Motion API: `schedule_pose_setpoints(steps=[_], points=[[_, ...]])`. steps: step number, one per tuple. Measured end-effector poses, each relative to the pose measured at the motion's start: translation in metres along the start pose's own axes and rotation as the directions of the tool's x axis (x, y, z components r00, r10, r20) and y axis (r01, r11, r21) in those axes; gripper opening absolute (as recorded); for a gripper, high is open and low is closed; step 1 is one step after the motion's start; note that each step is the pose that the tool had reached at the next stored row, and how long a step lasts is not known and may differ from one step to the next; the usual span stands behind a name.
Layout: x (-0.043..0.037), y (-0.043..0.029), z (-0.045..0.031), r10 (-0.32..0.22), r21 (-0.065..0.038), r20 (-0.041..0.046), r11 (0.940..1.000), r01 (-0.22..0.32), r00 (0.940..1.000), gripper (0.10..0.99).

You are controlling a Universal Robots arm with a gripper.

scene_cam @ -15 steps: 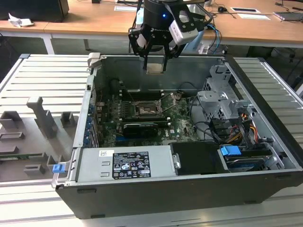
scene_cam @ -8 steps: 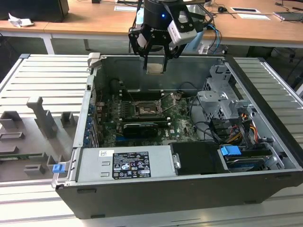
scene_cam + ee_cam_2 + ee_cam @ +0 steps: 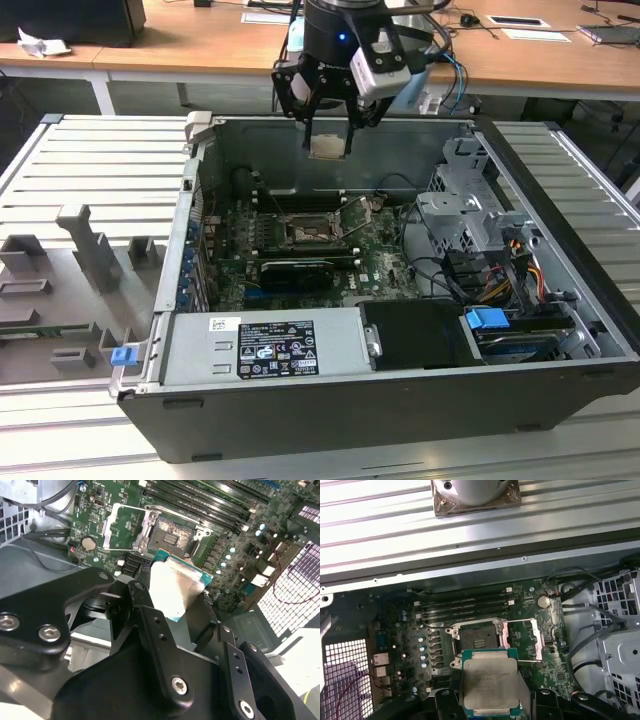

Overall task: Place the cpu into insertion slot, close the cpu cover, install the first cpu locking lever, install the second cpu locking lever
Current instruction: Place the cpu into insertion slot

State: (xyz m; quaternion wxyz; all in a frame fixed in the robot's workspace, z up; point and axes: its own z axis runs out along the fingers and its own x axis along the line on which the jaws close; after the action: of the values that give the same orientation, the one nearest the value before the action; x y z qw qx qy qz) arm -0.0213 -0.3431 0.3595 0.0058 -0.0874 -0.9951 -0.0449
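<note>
The claw is grasping the cpu by two opposite edges and is hanging with it in the upper middle of the exterior view, in front of the far wall of the open computer case. The case is lying on its side on the grey ribbed worktop. In both wrist views the cpu is showing its pale silvery face with a green rim, and the black fingers are pressing on it from either side. The chip is sitting level and well clear of the board, touching nothing but the claw. The insertion slot is lying below it, near the centre of the exterior view, on the green motherboard; its dark square bed is lying bare inside a silvery rim. The cpu cover is standing swung open, hinged just beside the slot on the exterior view's right, and its cut-out centre is letting the green board show through. The long black memory slots are running along the far side of the socket, and a round coin battery is sitting near the open cover. In the lower middle of the exterior view, a silver power supply box with a black label is lining the near wall of the case.
</note>
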Motion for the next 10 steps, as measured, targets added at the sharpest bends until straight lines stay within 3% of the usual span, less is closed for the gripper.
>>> schedule_pose_setpoints(steps=[5, 10], points=[[0.0, 0.0, 0.0004, 0.07, -0.001, 0.0062, 0.9975, -0.07, 0.9975, 0.525], [-0.0001, -0.0001, 0.001, 0.154, -0.004, 0.0135, 0.9881, -0.154, 0.988, 0.525]])
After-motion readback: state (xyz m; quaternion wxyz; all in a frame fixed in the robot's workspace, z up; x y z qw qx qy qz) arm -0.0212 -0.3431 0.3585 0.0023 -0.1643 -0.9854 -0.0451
